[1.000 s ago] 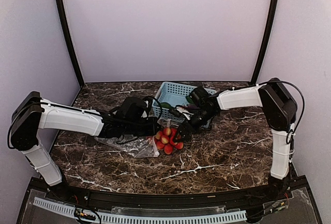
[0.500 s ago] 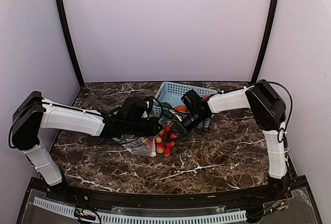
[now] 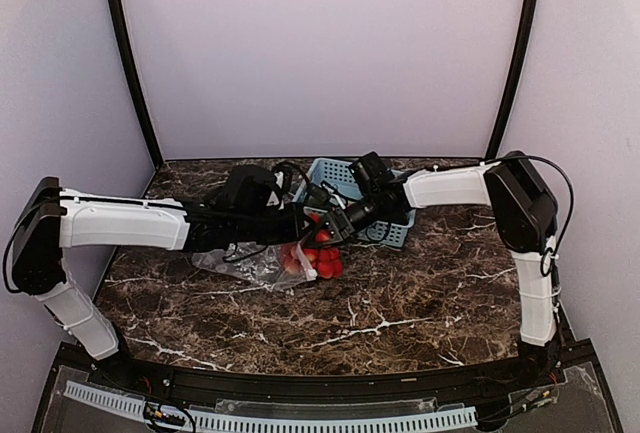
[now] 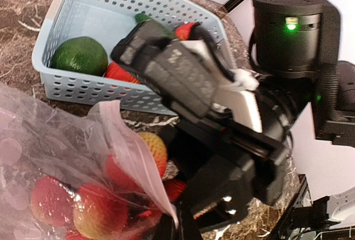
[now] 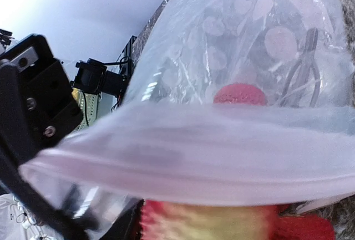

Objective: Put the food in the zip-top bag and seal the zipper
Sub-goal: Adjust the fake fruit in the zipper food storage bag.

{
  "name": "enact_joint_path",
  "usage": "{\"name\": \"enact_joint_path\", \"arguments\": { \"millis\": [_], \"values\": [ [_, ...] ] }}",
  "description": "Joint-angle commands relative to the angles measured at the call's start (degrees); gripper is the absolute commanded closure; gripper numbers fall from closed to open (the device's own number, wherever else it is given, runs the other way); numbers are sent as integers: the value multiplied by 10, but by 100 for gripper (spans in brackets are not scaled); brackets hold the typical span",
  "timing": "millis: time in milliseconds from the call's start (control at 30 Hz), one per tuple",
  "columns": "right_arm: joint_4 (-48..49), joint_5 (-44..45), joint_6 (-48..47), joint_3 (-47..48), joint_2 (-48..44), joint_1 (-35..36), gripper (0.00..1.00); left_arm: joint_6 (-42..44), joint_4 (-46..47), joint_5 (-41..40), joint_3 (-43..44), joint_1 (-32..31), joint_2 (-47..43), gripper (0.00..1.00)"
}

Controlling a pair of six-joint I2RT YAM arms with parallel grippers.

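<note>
The clear dotted zip-top bag (image 3: 240, 261) lies on the marble left of centre. My left gripper (image 3: 298, 225) is shut on its mouth edge, and the pale zipper (image 4: 138, 165) rises as a lifted flap. The cluster of red-yellow balls (image 3: 318, 258) sits at the mouth. Some of its balls (image 4: 89, 218) show through the film. My right gripper (image 3: 338, 230) is partly open at the cluster from the right. In the right wrist view the zipper (image 5: 194, 162) crosses in front of the cluster (image 5: 222, 220). A green pepper (image 4: 80, 55) and a red piece (image 4: 119, 72) lie in the basket.
The light blue lattice basket (image 3: 385, 230) stands just behind the two grippers, under the right arm. Both forearms meet over the middle of the table. Dark frame posts (image 3: 130, 63) rise at the back corners.
My right gripper has partly closed at the cluster and risen a little. The left gripper has raised the bag's edge and shifted slightly back.
</note>
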Motion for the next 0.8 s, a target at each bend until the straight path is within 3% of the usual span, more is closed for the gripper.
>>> {"name": "enact_joint_path", "arguments": {
  "millis": [0,100,300,400,600,767],
  "values": [
    [3,25,-10,29,-29,10,61,2,35,-26,-24,-14,-81,99],
    [-56,61,-73,28,-75,10,39,3,75,-63,-64,-15,-115,99],
    [-145,81,-172,30,-174,-13,15,9,116,-52,-99,-14,-122,99],
    [-166,75,-177,27,-209,-34,13,10,133,-56,-112,-13,-122,99],
    [-153,94,-190,-72,-217,-65,12,17,132,-58,-106,-13,-112,99],
    [-63,105,-191,-156,-209,-49,10,26,129,-52,-117,-12,-85,99]
  ]
}}
